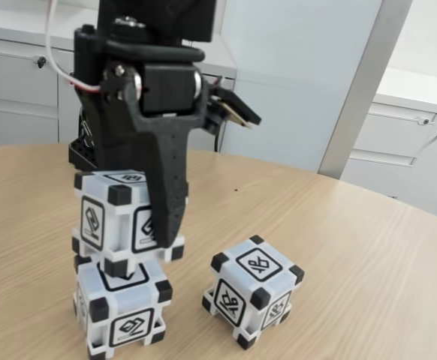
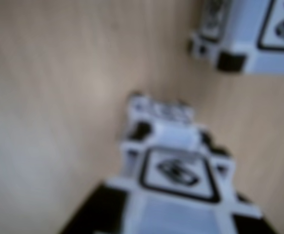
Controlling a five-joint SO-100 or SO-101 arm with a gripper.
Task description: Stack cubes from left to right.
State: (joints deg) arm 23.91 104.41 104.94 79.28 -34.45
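Note:
Two white cubes with black corners are one above the other at the left of the fixed view. The upper cube (image 1: 106, 214) is held over the back part of the lower cube (image 1: 121, 315). My gripper (image 1: 140, 236) comes down from above and is shut on the upper cube. One black finger (image 1: 166, 202) lies flat against the cube's right face, and the other finger is hidden behind the cube. A third cube (image 1: 252, 292) stands alone on the table to the right. The blurred wrist view shows the upper cube (image 2: 178, 178) close up, the lower cube (image 2: 161, 111) beneath it and the third cube (image 2: 259, 34) at top right.
The round wooden table (image 1: 354, 247) has free surface to the right and behind the cubes. The arm's black base (image 1: 83, 146) stands behind the two left cubes. Grey cabinets (image 1: 421, 150) and a grey pillar (image 1: 361, 90) lie beyond the table edge.

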